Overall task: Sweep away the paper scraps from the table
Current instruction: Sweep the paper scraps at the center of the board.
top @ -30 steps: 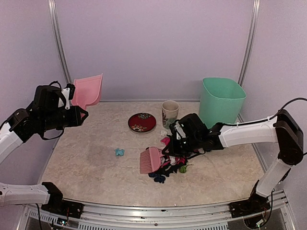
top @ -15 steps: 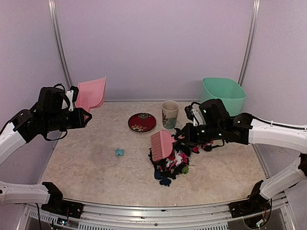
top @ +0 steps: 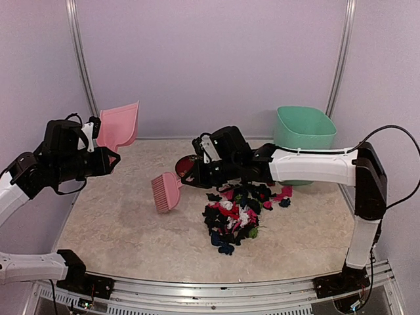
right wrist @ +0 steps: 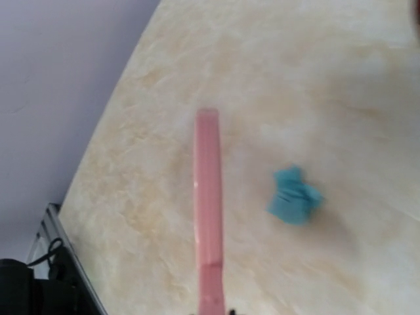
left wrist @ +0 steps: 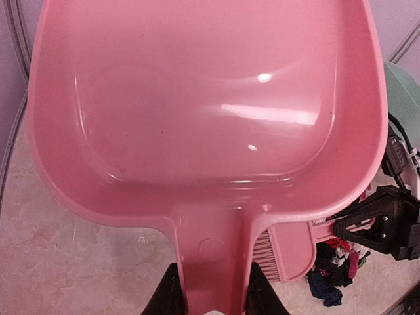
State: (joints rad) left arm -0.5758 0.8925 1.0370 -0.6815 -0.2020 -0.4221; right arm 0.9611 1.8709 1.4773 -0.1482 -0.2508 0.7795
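Note:
The paper scraps, mostly black with red, pink and white bits, lie heaped at the middle of the table. One blue scrap lies apart, just right of the brush in the right wrist view; the top view does not show it. My right gripper is shut on the handle of a pink brush, held left of the heap. My left gripper is shut on the handle of a pink dustpan, raised above the table's far left.
A green bin stands at the back right. A red plate shows partly behind my right arm. Walls close in the left, back and right sides; a metal rail runs along the front edge.
My right arm has swung the brush leftward, from the heap across to its left side. The heap now lies uncovered. The dustpan shifted only slightly.

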